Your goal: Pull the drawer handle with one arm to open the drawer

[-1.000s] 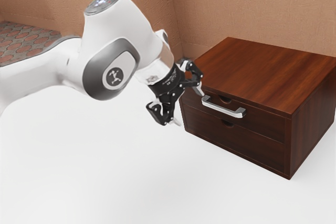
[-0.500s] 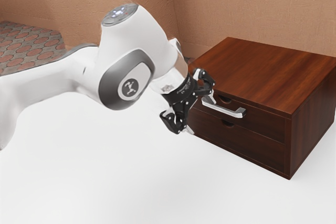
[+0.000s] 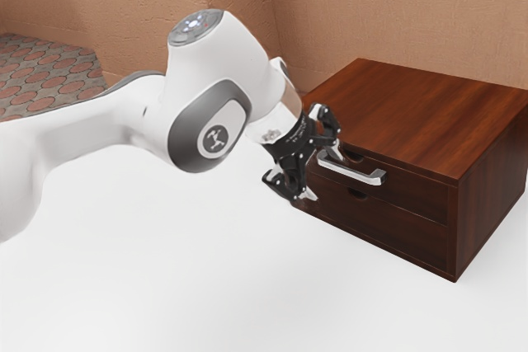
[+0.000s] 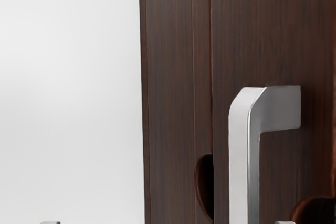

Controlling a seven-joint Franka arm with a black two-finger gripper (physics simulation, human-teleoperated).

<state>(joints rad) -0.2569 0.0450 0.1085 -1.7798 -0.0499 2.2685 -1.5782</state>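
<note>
Here gripper spread open at handle end; handle lies horizontal along drawer front

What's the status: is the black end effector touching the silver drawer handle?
Cannot tell. In the exterior view the black end effector overlaps one end of the silver drawer handle, hiding any contact or gap.

Dark brown wood-grain drawer, silver handle, white table
</note>
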